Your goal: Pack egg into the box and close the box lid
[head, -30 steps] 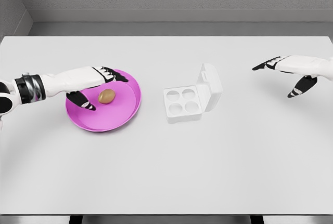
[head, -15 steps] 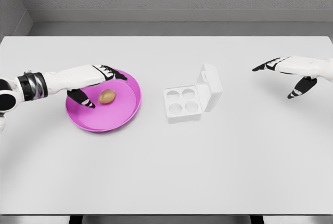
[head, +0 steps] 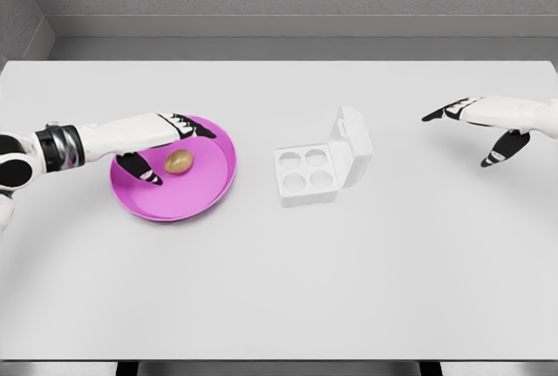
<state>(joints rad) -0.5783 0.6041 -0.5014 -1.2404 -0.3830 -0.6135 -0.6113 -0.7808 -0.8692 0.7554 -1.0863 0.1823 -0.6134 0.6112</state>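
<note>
A brown egg [head: 180, 161] lies in a magenta plate [head: 209, 193] on the left of the white table. My left hand [head: 171, 146] hovers over the plate with its fingers spread around the egg, thumb to the egg's left, other fingers behind it; nothing is grasped. To the right of the plate sits a white egg box [head: 306, 175] with several empty round cups, its lid [head: 352, 144] standing upright on the right side. My right hand [head: 478, 128] floats open far to the right, well apart from the box.
The table [head: 279, 289] is bordered by a grey wall at the back and on the left. Only the plate and the box stand on it.
The left hand has shifted only slightly around the egg, which has not moved. The right hand has stayed almost still.
</note>
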